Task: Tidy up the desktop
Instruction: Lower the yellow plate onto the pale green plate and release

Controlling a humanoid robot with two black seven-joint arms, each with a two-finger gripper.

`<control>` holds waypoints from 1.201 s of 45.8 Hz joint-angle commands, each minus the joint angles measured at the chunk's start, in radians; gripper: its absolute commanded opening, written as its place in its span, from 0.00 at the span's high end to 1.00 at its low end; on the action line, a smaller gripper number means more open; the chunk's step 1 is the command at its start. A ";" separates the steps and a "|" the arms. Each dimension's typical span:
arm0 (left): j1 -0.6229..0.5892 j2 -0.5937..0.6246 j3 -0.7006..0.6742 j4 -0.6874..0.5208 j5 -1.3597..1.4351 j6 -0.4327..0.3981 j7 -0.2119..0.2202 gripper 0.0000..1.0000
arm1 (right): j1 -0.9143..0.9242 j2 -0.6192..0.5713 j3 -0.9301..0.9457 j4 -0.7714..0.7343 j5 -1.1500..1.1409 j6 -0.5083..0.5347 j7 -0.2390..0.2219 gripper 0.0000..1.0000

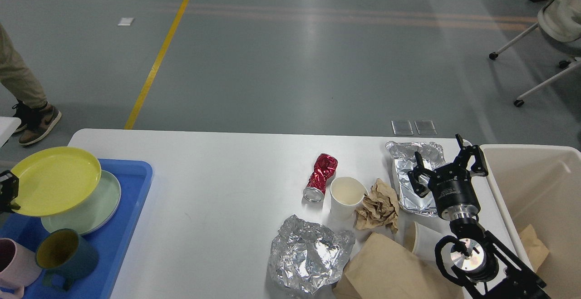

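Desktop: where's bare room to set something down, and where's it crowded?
The desktop is bare from the blue tray across to the red can, plus the far strip behind the can. The right side is crowded: paper cup, crumpled paper, foil tray, foil wad, brown bag, under the right gripper.
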 commanded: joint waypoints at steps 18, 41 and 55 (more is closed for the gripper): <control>0.105 -0.126 -0.073 0.106 0.001 0.136 0.035 1.00 | 0.000 0.000 0.000 0.000 -0.001 0.000 0.000 0.00; 0.150 -0.154 -0.123 0.120 0.043 0.165 0.055 1.00 | 0.000 0.000 0.000 0.000 0.001 0.000 0.000 0.00; 0.151 -0.149 -0.148 0.118 0.043 0.179 0.053 0.45 | 0.000 0.000 0.000 0.000 0.001 0.000 0.000 0.00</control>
